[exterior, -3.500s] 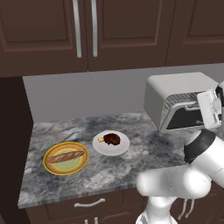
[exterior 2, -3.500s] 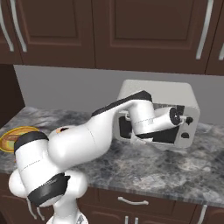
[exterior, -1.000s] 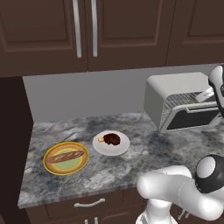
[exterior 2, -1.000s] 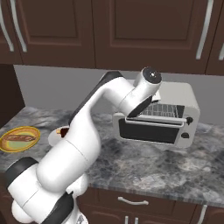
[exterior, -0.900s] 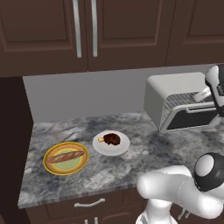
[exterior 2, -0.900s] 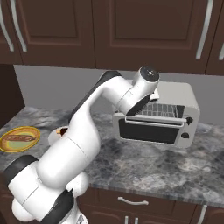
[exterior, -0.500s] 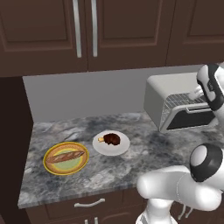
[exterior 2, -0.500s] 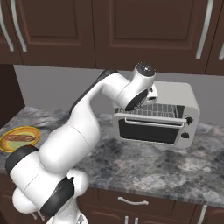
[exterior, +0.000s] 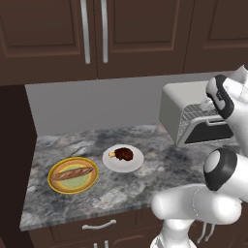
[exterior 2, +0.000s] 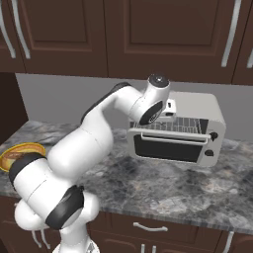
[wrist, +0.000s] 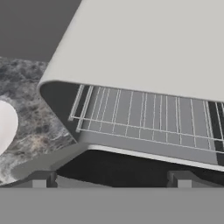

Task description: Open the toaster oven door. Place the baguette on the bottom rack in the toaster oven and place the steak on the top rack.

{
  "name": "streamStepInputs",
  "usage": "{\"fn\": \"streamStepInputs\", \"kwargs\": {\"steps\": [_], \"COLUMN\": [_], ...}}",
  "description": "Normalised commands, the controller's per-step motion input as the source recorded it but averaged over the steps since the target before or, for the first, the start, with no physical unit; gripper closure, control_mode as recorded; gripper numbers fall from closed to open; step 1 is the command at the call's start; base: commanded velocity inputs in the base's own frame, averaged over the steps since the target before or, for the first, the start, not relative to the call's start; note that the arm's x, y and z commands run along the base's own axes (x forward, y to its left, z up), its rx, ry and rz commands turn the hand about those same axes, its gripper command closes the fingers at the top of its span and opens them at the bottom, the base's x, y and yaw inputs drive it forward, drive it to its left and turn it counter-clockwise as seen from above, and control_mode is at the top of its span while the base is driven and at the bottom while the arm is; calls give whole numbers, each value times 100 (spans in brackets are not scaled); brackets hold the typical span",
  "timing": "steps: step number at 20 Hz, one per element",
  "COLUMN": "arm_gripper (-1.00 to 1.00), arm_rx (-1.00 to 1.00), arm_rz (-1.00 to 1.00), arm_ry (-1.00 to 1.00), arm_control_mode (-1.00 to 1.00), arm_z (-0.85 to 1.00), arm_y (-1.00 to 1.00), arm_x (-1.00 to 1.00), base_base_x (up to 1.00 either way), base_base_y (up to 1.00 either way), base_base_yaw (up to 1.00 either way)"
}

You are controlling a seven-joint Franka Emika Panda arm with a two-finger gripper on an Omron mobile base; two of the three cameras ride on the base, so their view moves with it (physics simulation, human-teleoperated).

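The toaster oven (exterior: 180,104) (exterior 2: 200,106) (wrist: 148,43) stands at the counter's right end. Its door (exterior: 209,131) (exterior 2: 170,147) (wrist: 131,168) hangs tilted partly open, dark glass facing forward. A wire rack (exterior 2: 184,124) (wrist: 144,114) shows through the gap; I cannot tell top rack from bottom rack. My gripper (exterior: 209,103) (exterior 2: 170,107) (wrist: 111,178) hovers open above the door's upper edge by the oven's top left corner, nothing between its fingers. The baguette (exterior: 71,173) lies on a yellow plate (exterior: 54,184). The steak (exterior: 124,154) sits on a white plate (exterior: 110,163).
Dark wood cabinets (exterior: 92,34) (exterior 2: 148,34) hang above the grey marble counter (exterior: 145,179) (exterior 2: 163,188). Drawers run under the counter's front edge. A tall dark panel (exterior: 12,160) closes the counter's left end. The yellow plate's edge (exterior 2: 10,155) shows at the far left.
The door, which my gripper was at a few seconds ago, still hangs partly open. Over the last second my hand has drifted left, staying close to it, still open.
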Motion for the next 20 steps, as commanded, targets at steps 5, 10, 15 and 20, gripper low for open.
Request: {"fn": "streamStepInputs", "kwargs": {"steps": [5,10,15,20], "arm_gripper": [-100,-100,-100,-100], "arm_rx": [2,3,1,0], "arm_rz": [-8,0,0,-2], "arm_ry": [6,1,0,2], "arm_control_mode": [-100,-100,-100,-100], "arm_z": [-37,-30,-29,-29], "arm_y": [-4,-8,-9,-8], "arm_x": [30,22,9,-23], "base_base_x": [0,0,0,0], "base_base_y": [0,0,0,0], "base_base_yaw": [0,0,0,0]}}
